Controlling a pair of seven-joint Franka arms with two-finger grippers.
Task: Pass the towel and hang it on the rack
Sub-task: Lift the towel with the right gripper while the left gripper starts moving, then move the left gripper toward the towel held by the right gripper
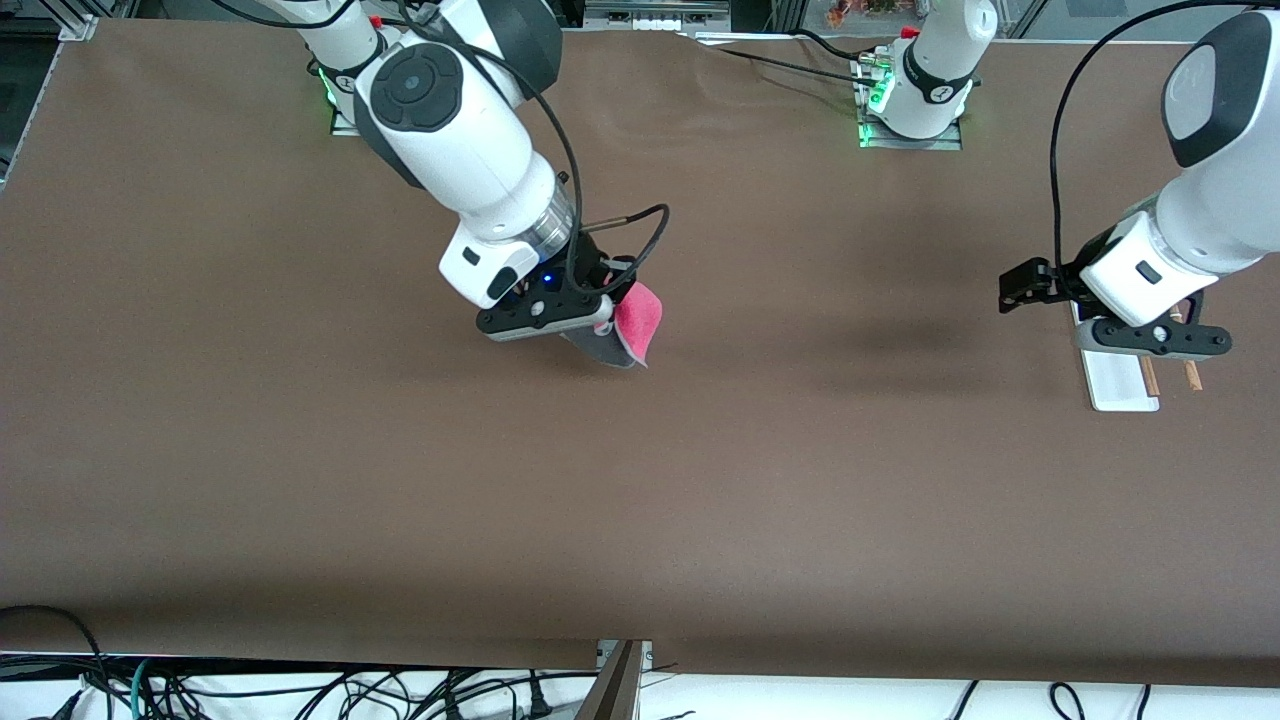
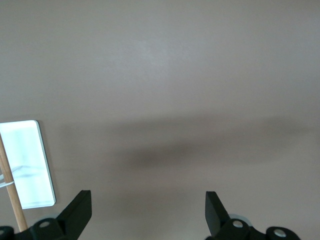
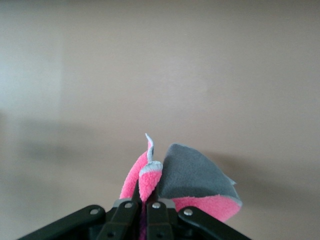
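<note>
The towel (image 1: 637, 322), bright pink with a dark grey reverse, hangs folded from my right gripper (image 1: 606, 330), which is shut on it above the brown table toward the right arm's end. In the right wrist view the towel (image 3: 192, 182) bunches out of the pinched jaws of my right gripper (image 3: 144, 192). The rack (image 1: 1122, 380), a white base with two thin brown rods, stands at the left arm's end, partly hidden under my left gripper (image 1: 1165, 335). My left gripper (image 2: 148, 207) is open and holds nothing, and the rack (image 2: 27, 162) shows beside it.
The brown table (image 1: 640, 480) spreads bare between the two arms. Both arm bases stand along the edge farthest from the front camera. Cables hang below the table's nearest edge.
</note>
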